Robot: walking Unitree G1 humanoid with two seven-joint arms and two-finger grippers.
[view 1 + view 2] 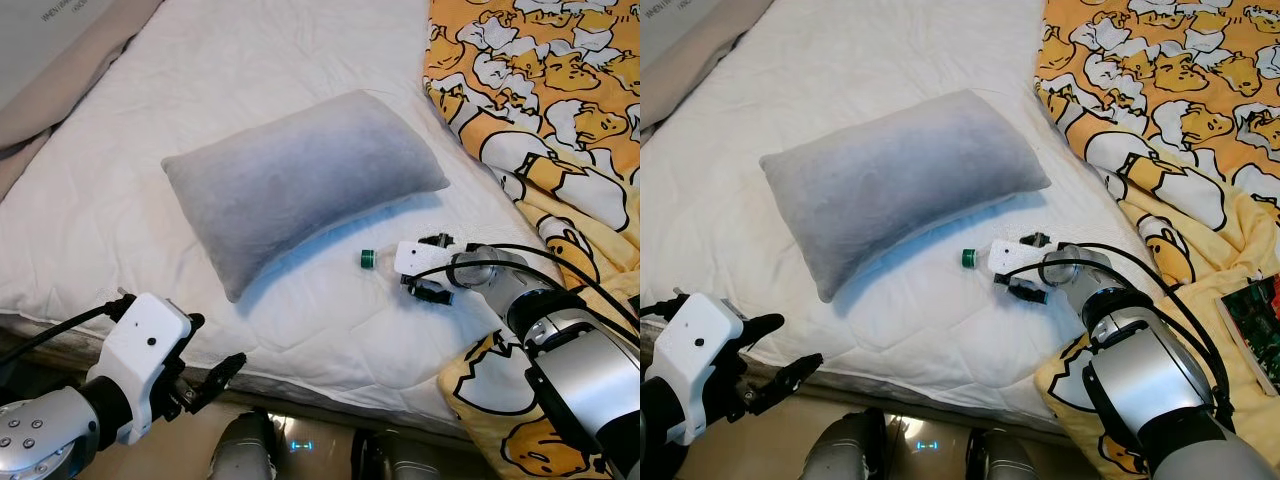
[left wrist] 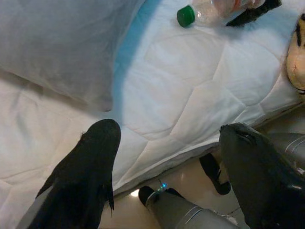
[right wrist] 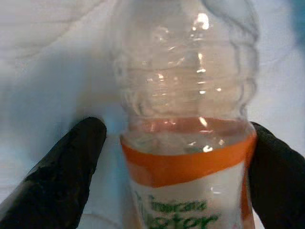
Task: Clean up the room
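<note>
A clear plastic bottle (image 1: 368, 259) with a green cap and an orange label lies on its side on the white bed (image 1: 300, 330), just in front of the grey pillow (image 1: 300, 180). My right gripper (image 1: 432, 268) is low over the mattress, open, with one black finger on each side of the bottle's body (image 3: 186, 95). One finger (image 3: 62, 167) stands a little apart from the bottle; the other is close against the label. My left gripper (image 1: 218, 340) hangs open at the bed's front edge, holding nothing, well to the left of the bottle (image 2: 205, 10).
A yellow cartoon-print blanket (image 1: 560, 100) covers the bed's right side and spills over the front corner. A beige cover (image 1: 60, 80) lies at the far left. A printed book (image 1: 1255, 320) rests on the blanket at right. The floor (image 1: 330, 440) shows below the bed edge.
</note>
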